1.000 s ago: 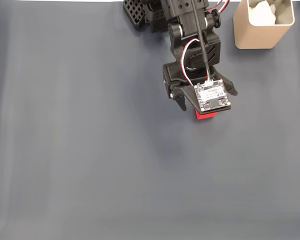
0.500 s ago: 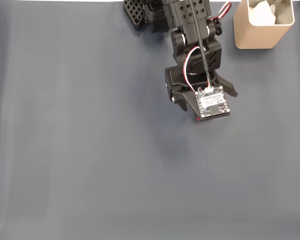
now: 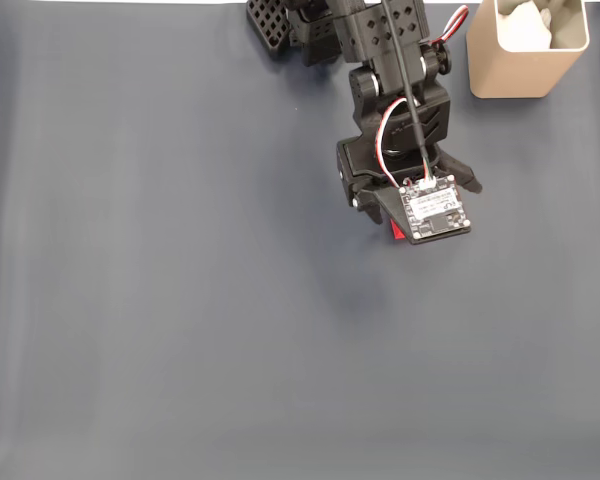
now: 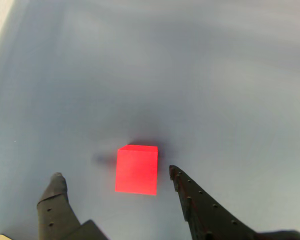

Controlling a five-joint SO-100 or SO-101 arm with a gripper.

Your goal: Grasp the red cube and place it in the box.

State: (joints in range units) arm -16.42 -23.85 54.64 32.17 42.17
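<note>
The red cube [image 4: 136, 169] rests on the dark grey mat, between the fingers of my gripper [image 4: 115, 176], which is open. One fingertip [image 4: 56, 181] stands well clear on the cube's left, while the other [image 4: 175, 173] is close to its right face without touching. In the fixed view the gripper [image 3: 412, 228] hangs over the cube [image 3: 396, 231]; the wrist camera board hides all but a thin red sliver at its left edge. The beige box [image 3: 515, 78] stands at the top right corner, beyond the arm.
The arm's black base [image 3: 310, 25] sits at the top middle of the fixed view. The grey mat [image 3: 180, 300] spreads wide to the left and towards the bottom. Some pale material lies inside the box.
The gripper has shifted slightly right and down over the cube, so less red shows from under the camera board. The cube has stayed put.
</note>
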